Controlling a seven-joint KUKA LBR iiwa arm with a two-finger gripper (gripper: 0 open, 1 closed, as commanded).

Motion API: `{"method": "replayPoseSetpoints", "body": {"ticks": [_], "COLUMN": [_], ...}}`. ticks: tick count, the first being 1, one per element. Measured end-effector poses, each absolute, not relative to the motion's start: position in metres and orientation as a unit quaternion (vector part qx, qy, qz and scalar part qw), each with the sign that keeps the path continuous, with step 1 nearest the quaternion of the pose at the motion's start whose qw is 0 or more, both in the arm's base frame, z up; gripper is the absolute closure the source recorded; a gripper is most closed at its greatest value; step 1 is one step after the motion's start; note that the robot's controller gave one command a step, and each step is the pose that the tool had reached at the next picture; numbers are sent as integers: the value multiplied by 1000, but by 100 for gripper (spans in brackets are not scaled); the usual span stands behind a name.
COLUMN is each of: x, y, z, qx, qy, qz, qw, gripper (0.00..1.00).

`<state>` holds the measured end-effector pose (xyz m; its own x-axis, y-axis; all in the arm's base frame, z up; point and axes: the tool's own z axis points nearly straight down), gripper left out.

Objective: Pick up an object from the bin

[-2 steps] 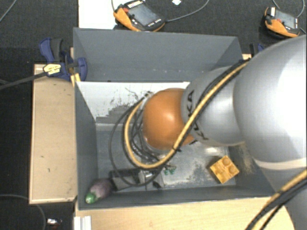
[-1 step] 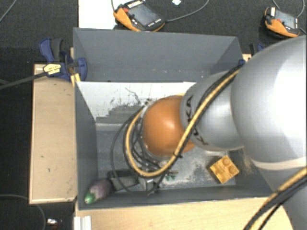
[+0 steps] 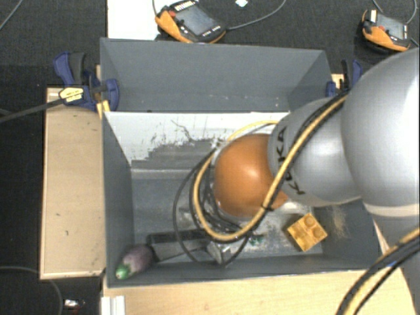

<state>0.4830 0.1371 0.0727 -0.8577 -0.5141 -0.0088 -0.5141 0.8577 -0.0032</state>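
My gripper [image 3: 220, 249] is low in the bin near the front wall, mostly hidden under the arm's orange cover. A dark flat bar [image 3: 172, 240] lies on the bin floor just to its left, reaching right up to it; whether the two touch I cannot tell. A small purple eggplant-shaped toy with a green tip [image 3: 134, 261] rests in the front left corner, beyond the bar. A yellow studded block [image 3: 305, 231] sits on the floor to the gripper's right, clear of it.
The arm comes in from the right and covers the bin's right half and middle. Black and yellow cables loop around the orange cover. The floor at the back left is bare, scratched metal.
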Motion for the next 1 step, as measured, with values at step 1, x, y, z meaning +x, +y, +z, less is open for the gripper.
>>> {"method": "replayPoseSetpoints", "body": {"ticks": [1], "x": [481], "y": [220], "z": [71], "qx": [-142], "qy": [990], "qz": [2], "qw": [9], "gripper": [0]}}
